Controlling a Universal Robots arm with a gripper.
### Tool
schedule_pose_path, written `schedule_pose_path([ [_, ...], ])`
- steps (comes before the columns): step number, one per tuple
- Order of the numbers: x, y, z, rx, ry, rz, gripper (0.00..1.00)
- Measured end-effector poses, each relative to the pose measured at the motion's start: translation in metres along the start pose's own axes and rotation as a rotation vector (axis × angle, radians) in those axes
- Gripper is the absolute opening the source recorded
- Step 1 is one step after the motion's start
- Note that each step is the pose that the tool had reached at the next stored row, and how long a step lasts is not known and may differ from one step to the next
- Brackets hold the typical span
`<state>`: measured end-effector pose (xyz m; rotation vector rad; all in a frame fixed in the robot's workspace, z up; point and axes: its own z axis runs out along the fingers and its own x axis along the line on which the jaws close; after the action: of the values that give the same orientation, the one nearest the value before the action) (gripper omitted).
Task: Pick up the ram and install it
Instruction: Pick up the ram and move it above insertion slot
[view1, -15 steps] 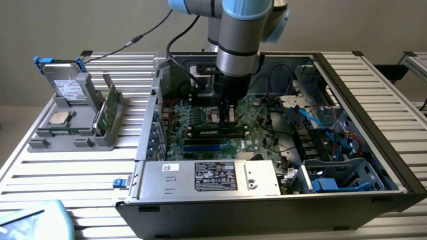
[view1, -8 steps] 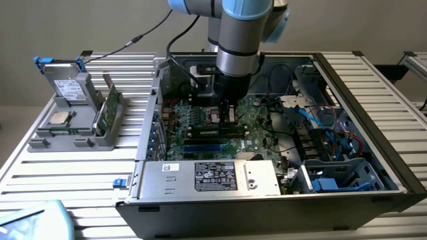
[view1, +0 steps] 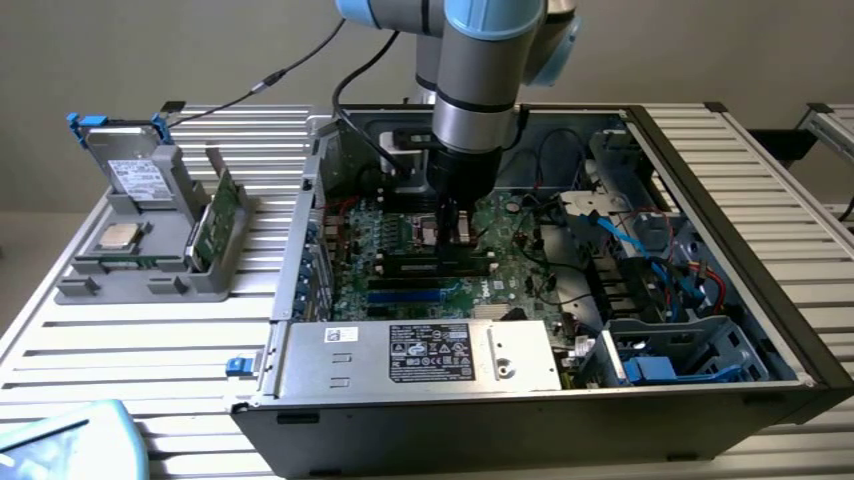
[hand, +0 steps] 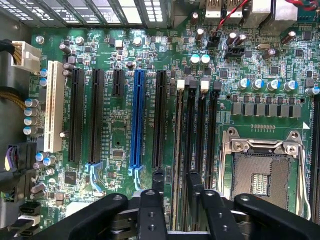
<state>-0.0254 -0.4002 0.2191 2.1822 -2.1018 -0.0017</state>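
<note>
**Position.** The arm (view1: 474, 80) reaches down into the open case (view1: 787, 330), which lies on a slatted table (view1: 134, 350). The gripper (view1: 451, 240) sits low over the motherboard (view1: 387, 240), at the memory slots beside the CPU socket (hand: 260, 175).

**Ram.** In the wrist view the ram (hand: 178, 150) shows edge-on as a thin pale strip. It stands in the memory slot with a white latch that lies nearest the expansion slots. Whether it is fully seated cannot be told.

**End effector.** The fingers (hand: 151, 210) stand one on each side of the ram, with a gap on both sides. The jaws are slightly open and grip nothing.

**Board.** The expansion slots run parallel to the ram, among them a blue slot (hand: 137, 120) and a white slot (hand: 54, 105).

**Outside the case.** At the exterior view's left a grey holder (view1: 207, 282) carries three things:
- a drive (view1: 134, 175) with a pale label
- a silver chip (view1: 118, 237)
- a green board (view1: 214, 215) standing on edge

**Writing.**
- The power supply (view1: 320, 360) bears a black-and-white label (view1: 430, 352) with rows of marks, too small to read.
- A white barcode sticker (view1: 344, 335) sits beside that label and is also unreadable.
- Fine white print runs along the slots on the motherboard in the wrist view, and none of it is legible.
- The brand name Dell can be made out on the motherboard in the exterior view.
</note>
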Motion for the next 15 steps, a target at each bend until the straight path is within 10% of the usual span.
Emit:
schedule_pose_path([
  [15,0.002,0.0085,-0.0246,0.0001,-0.0014,0.0,0.4],
])
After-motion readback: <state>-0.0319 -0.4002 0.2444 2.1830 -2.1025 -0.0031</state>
